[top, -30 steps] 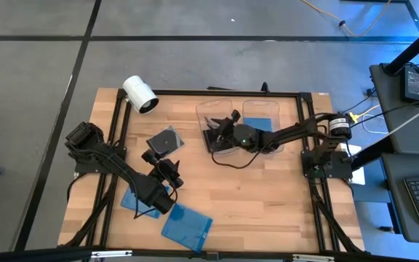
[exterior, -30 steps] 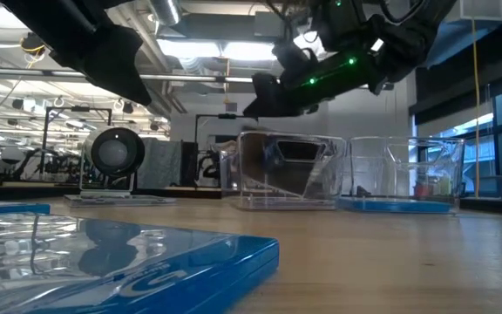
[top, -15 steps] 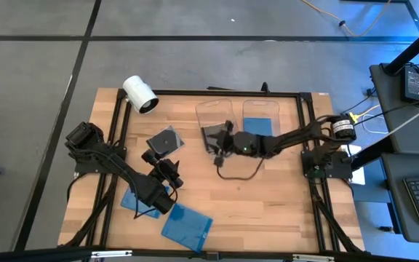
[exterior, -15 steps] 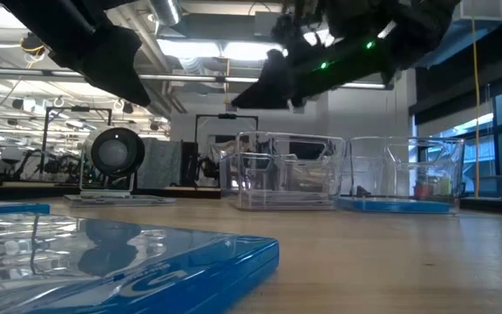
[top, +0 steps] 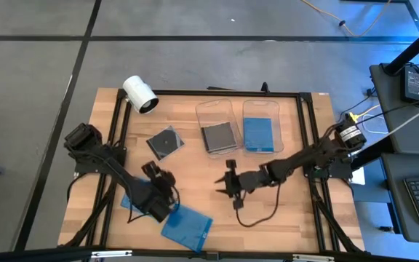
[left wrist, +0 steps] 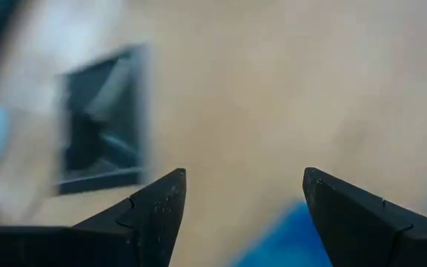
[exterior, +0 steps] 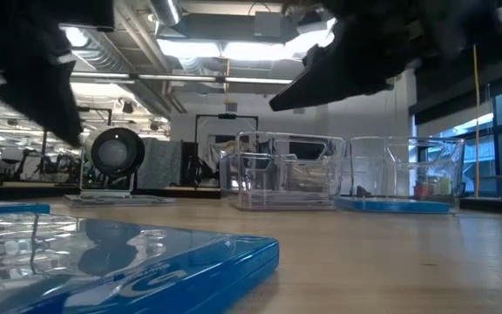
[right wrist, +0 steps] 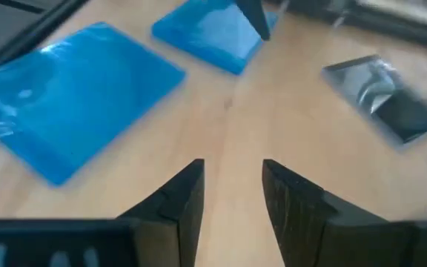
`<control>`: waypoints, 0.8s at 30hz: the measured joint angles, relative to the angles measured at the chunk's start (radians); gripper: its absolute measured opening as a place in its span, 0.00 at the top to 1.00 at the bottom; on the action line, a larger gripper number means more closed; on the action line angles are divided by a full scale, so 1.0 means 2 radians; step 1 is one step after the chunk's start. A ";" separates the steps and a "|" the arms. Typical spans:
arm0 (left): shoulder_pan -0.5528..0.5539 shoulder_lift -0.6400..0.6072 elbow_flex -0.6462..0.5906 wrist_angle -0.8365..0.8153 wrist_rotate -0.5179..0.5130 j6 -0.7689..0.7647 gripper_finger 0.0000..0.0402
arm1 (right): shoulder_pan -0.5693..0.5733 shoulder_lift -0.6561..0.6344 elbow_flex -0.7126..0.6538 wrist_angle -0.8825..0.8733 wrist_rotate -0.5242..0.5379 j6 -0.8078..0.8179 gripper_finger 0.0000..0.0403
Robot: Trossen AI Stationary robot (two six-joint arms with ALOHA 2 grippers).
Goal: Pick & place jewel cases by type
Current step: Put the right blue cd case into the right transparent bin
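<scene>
Three cases lay loose: two blue (top: 186, 226) (top: 133, 199) under the left gripper (top: 158, 191), one dark (top: 165, 140) behind. Both grippers, right (top: 229, 182) mid-table, gaped empty. Thin, rigid, slick, crackable plastic probably needed edge grips.

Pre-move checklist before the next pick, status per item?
1. Right gripper empty, fingers open over bare table: ok.
2. Left gripper empty, fingers open: ok.
3. Dark case lies in the left tub: ok.
4. Blue case lies in the right tub: ok.
5. Loose dark case unobstructed: ok.
6. Two loose blue cases, and, the second partly under the left arm: cannot tell if they overlap.
</scene>
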 joint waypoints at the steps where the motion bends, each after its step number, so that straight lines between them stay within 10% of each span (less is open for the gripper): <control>1: -0.005 0.000 0.000 0.024 0.018 0.028 0.34 | 0.006 0.003 0.000 0.002 0.000 0.006 0.65; 10: -0.046 0.007 0.001 0.283 0.149 0.160 0.34 | 0.039 0.043 0.000 0.032 0.001 0.056 0.65; 24: -0.110 0.112 0.056 0.292 0.172 0.229 0.43 | 0.026 0.098 0.000 0.108 -0.047 0.240 0.65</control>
